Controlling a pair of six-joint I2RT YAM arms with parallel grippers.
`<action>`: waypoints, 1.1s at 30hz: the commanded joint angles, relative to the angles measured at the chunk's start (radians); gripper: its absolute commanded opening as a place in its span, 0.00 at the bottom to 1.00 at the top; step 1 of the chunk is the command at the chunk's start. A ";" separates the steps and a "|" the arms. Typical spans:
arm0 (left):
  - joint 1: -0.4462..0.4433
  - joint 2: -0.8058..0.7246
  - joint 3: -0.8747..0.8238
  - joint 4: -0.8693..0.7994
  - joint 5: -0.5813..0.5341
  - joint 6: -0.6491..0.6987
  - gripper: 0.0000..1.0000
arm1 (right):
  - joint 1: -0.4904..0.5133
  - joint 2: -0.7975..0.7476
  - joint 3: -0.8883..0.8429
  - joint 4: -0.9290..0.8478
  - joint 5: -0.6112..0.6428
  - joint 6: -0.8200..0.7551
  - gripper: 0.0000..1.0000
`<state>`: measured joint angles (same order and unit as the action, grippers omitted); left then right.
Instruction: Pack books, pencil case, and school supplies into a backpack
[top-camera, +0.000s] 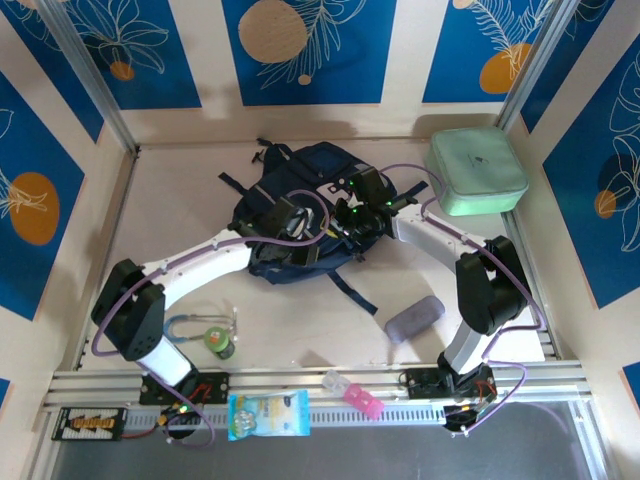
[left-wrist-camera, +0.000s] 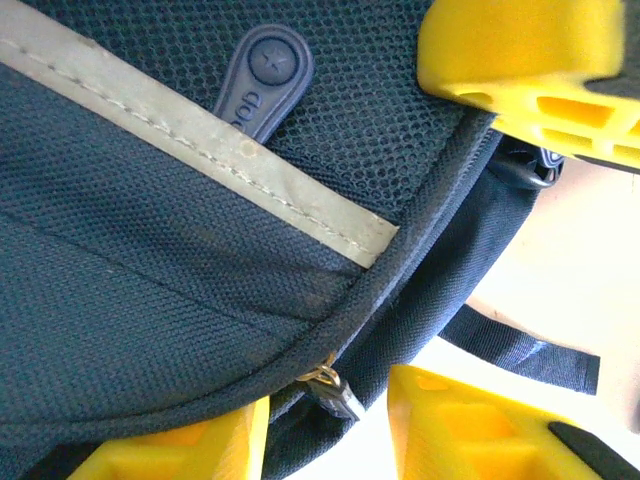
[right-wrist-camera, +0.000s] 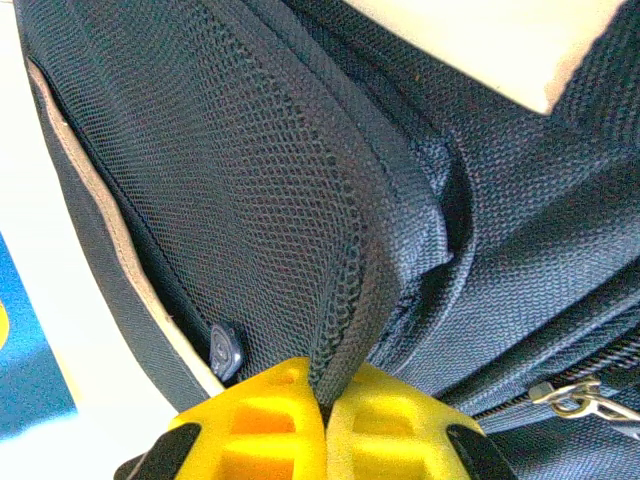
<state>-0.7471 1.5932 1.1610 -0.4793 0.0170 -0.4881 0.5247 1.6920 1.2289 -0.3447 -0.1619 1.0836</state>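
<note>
The navy backpack (top-camera: 300, 165) lies flat on the table (top-camera: 180, 230), just above the middle of the overhead frame, with its dark straps trailing out towards the lower right. Both arms reach in over it from the bottom corners and meet on top of it.

The right gripper (right-wrist-camera: 322, 398) is clenched: its yellow fingers (right-wrist-camera: 270, 410) are pressed together at the bottom of the wrist view, pinching a raised fold of the backpack's mesh fabric between them.

The left gripper (top-camera: 287, 217) sits on the left half of the bag. In its wrist view the yellow fingers (left-wrist-camera: 520, 55) stand apart, one at the bottom left and one at the bottom right, with the backpack's piped rim running between them. I cannot tell whether they are actually gripping it. A metal zip pull (left-wrist-camera: 335, 390) hangs at the bottom centre, a pale trim strip (left-wrist-camera: 200, 150) crosses the upper left, and a blue rubber tab (left-wrist-camera: 262, 75) sits above it.

A mint-green case (top-camera: 477, 172) rests in the upper right, beside the bag, and a grey pouch (top-camera: 413, 318) lies towards the lower right.
</note>
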 joint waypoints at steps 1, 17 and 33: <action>-0.012 0.029 0.038 -0.024 -0.042 -0.023 0.34 | 0.000 -0.037 0.046 0.047 -0.051 0.000 0.00; -0.016 0.020 0.030 -0.050 -0.105 -0.037 0.00 | -0.014 -0.049 0.034 0.047 -0.032 0.004 0.00; 0.117 -0.167 -0.071 -0.112 -0.201 0.087 0.00 | -0.130 -0.117 -0.036 0.001 -0.039 -0.161 0.00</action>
<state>-0.6731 1.4654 1.1217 -0.5171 -0.1127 -0.4286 0.4362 1.6070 1.1793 -0.3454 -0.2188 1.0119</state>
